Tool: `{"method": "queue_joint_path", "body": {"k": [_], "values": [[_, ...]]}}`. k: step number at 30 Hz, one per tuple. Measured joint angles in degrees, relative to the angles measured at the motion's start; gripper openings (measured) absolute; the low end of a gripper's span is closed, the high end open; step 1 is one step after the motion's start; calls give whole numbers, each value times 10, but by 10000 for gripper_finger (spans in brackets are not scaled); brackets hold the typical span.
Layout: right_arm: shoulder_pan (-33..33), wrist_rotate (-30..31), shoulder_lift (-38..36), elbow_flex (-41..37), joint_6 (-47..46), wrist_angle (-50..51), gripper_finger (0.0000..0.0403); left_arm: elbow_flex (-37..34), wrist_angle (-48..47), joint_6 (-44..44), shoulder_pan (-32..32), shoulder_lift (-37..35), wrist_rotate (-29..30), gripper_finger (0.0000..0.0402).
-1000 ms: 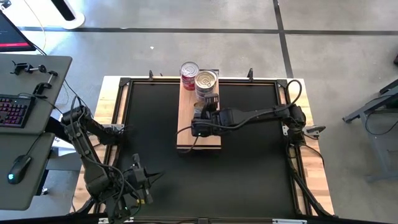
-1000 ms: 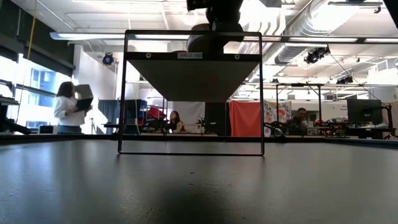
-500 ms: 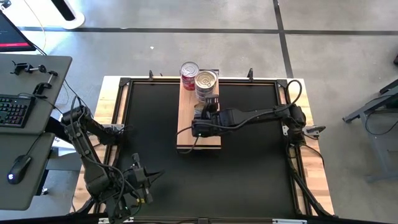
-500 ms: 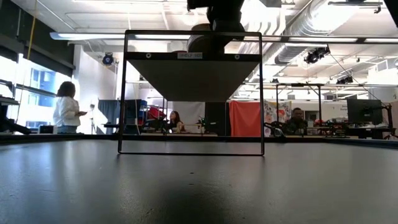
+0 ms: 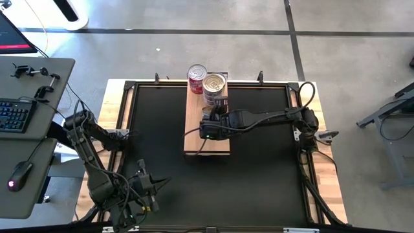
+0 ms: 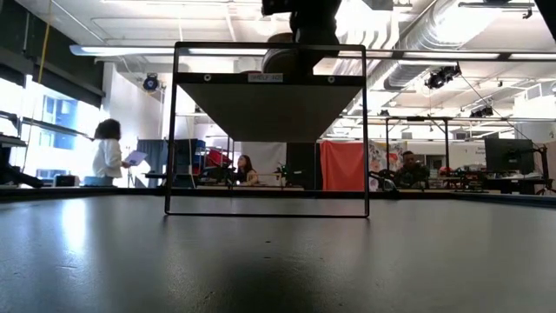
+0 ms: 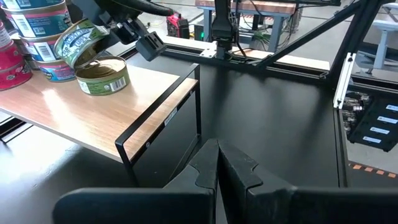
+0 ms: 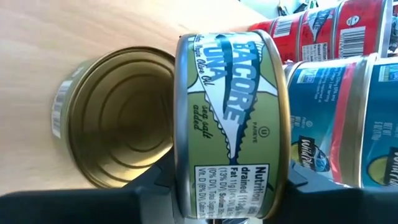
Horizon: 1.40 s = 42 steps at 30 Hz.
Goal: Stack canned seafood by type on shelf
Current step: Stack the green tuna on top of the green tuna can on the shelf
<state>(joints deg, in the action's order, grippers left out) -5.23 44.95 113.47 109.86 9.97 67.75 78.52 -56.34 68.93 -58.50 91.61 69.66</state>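
Note:
The light-wood shelf [image 5: 194, 145] stands on a black frame over the mat. At its far end stand a stack of red tins [image 5: 196, 76] and a stack of blue-labelled tins [image 5: 215, 87]. One green-labelled tin [image 7: 103, 76] sits flat on the plank beside them. My right gripper [image 5: 213, 123] hovers over the plank and is shut on a second green-labelled tin [image 8: 230, 118], just above that flat one [image 8: 121, 115]. My left gripper [image 7: 217, 165] waits shut near the mat's near left corner [image 5: 154, 186]. My right gripper pinches the green-labelled tin between its two fingers [image 8: 152, 183], one on each flat end, with the side label [image 8: 233, 93] facing the wrist camera. The tin is turned on its edge and tilted [image 7: 78, 40]. It is lifted clear of the plank, above the flat green tin.
Much of the plank's near half [image 7: 93, 118] is bare wood. The black mat [image 5: 259, 175] spreads around the shelf, bordered by a black rail frame [image 5: 309, 175]. A desk with keyboard and mouse [image 5: 19, 116] stands left of the table. People show in the room behind [image 6: 109, 161].
Nothing on the table has visibly moved. A person in the room behind the table has walked a little to the right.

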Motion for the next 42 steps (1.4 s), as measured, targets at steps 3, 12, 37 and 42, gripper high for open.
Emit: {"method": "queue_joint_path", "body": {"k": [3,12,37,42], "values": [[0,-2,0,0,12,7,124,0,0,0,0,0,0,0],[0,3,0,0,21,8,124,0,0,0,0,0,0,0],[-8,-24,-1,-1,29,20,220,0,-1,-1,0,0,0,0],[-13,-24,-3,-1,36,44,220,0,-9,-1,0,0,0,0]]}}
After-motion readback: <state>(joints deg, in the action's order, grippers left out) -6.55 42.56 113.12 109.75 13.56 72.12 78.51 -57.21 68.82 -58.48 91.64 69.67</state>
